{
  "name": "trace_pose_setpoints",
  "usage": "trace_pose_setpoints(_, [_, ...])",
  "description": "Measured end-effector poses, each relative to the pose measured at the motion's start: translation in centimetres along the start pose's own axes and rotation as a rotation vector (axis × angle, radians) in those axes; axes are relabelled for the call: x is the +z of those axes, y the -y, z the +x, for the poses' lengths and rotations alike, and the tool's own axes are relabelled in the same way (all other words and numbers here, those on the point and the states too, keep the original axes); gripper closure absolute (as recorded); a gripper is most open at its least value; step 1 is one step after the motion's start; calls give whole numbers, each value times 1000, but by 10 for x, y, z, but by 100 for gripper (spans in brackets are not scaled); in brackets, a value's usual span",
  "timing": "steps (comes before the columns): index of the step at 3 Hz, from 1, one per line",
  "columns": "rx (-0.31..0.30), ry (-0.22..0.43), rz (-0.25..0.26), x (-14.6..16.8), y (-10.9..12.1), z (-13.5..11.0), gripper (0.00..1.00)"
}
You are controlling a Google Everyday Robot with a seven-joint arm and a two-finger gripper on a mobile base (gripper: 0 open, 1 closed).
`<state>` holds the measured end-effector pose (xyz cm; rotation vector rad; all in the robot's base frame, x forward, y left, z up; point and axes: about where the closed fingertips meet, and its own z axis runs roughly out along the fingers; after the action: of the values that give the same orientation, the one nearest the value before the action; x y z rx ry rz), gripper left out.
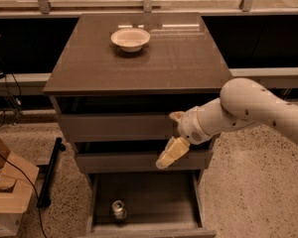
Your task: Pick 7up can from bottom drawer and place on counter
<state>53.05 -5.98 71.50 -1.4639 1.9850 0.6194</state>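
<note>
The 7up can (119, 210) stands upright in the open bottom drawer (154, 196), near its front left. My gripper (170, 151) hangs in front of the middle drawer's face, above the open drawer and up and to the right of the can, holding nothing that I can see. The arm reaches in from the right. The counter (154, 63) tops the cabinet.
A cream-white bowl (130, 38) sits at the back of the counter. The two upper drawers (114, 128) are slightly ajar. A cardboard box (7, 192), cables and a black bar (50, 171) lie on the floor at the left. A railing runs behind the cabinet.
</note>
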Motion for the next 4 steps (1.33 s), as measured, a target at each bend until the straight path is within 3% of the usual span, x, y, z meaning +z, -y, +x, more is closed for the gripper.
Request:
trace_pose_setpoints(1, [32, 1, -33, 17, -1, 17, 0])
trace_pose_setpoints(2, [29, -2, -45, 26, -4, 18, 0])
trace_pose_setpoints(3, [15, -17, -105, 72, -19, 25, 0])
trace_pose_setpoints(4, [68, 9, -180, 128, -42, 57, 0])
